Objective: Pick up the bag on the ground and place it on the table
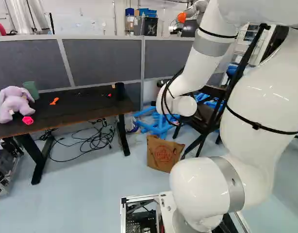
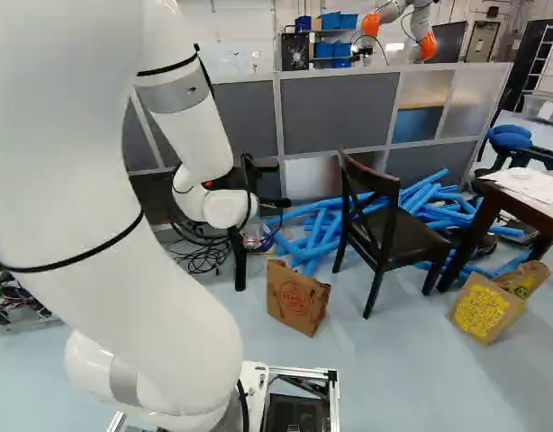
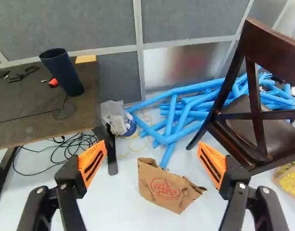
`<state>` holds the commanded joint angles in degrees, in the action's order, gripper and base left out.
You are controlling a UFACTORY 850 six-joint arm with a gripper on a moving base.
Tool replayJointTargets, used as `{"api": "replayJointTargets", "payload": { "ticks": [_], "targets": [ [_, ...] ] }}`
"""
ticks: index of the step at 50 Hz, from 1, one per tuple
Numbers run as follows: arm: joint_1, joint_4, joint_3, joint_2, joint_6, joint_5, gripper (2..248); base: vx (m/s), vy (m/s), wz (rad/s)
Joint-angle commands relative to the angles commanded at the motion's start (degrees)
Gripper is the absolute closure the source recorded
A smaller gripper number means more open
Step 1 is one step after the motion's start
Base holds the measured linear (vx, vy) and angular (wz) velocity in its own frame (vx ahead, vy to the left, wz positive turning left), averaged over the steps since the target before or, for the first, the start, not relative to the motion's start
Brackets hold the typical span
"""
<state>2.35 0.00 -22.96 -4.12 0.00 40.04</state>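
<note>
Standing on the floor between the tabletop and the chair, the paper bag turns its printed face toward the base, its long axis slanting across the space ahead of the wide-spread pincer.

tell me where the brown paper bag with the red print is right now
The brown paper bag with red print stands on the floor, just left of the dark wooden chair in the right base view.

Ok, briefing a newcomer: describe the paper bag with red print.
Find the dark wooden chair before the blue tubes. On the floor between it and the black table stands a brown paper bag. Its print is red; the other bag has yellow.
</note>
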Motion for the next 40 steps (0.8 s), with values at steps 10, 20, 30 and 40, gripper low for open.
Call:
{"api": "replayJointTargets", "payload": {
  "ticks": [10,20,30,40],
  "targets": [
    [0.73,0.0,-2.92,-4.13,0.0,-2.05,3,0.0,0.0,0.0],
    [1.43,0.0,-5.92,-8.22,0.0,-4.18,3,0.0,0.0,0.0],
    [2.11,0.0,-8.98,-12.22,0.0,-6.33,3,0.0,0.0,0.0],
    [2.75,0.0,-12.1,-16.12,0.0,-8.48,3,0.0,0.0,0.0]
  ]
}}
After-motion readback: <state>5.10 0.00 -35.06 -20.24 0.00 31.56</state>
